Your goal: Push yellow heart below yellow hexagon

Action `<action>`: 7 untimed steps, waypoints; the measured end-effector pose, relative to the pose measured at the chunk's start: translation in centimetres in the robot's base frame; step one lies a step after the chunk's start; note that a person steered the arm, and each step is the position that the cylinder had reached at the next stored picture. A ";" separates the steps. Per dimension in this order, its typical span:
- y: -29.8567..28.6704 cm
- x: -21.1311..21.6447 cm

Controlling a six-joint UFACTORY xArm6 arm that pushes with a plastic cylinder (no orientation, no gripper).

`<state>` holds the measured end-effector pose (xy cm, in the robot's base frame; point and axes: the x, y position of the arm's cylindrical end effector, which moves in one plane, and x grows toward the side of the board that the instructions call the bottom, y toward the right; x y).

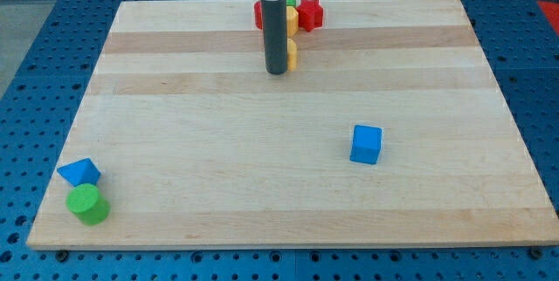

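My tip (pixel 277 71) rests on the wooden board near the view's top centre. A yellow block (pixel 293 53) peeks out just right of the rod, touching or almost touching it; its shape is hidden. A second yellow block (pixel 293 22) sits above it, also mostly hidden behind the rod. I cannot tell which is the heart and which the hexagon.
A red star block (pixel 310 13) and a red block (pixel 259 14) flank the rod at the top edge, with a green block (pixel 291 0) between them. A blue cube (pixel 366 144) lies right of centre. A blue triangle block (pixel 79 173) and a green cylinder (pixel 88 204) sit bottom left.
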<state>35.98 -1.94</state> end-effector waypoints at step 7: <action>1.0 -3.9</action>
